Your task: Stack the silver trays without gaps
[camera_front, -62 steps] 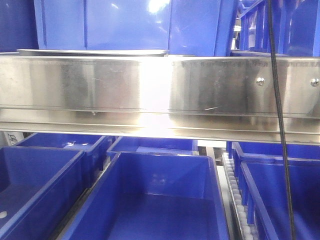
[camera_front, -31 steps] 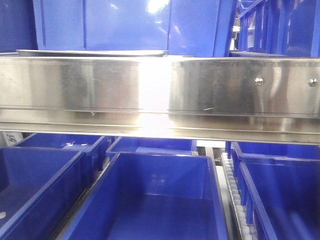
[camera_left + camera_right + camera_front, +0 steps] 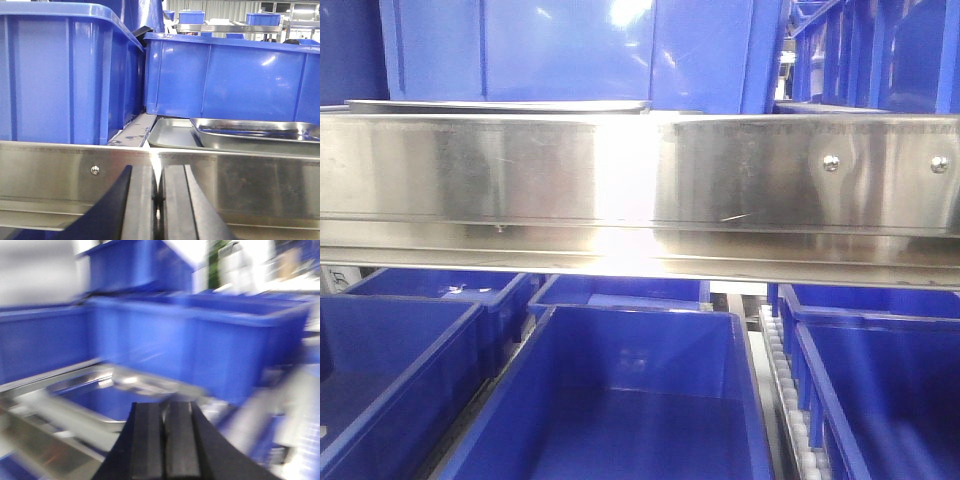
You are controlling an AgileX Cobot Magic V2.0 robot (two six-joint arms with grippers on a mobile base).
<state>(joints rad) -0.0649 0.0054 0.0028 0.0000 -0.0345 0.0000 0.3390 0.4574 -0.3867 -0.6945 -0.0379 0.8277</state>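
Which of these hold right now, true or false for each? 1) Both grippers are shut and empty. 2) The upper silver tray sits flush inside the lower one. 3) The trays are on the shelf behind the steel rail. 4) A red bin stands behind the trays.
1) True. The left gripper and the right gripper each show their fingers pressed together with nothing between them.
2) False. The upper silver tray lies offset to the right on the lower silver tray, whose floor shows bare at the left.
3) True. They lie just beyond the steel rail.
4) False. The bin behind them is a blue bin.
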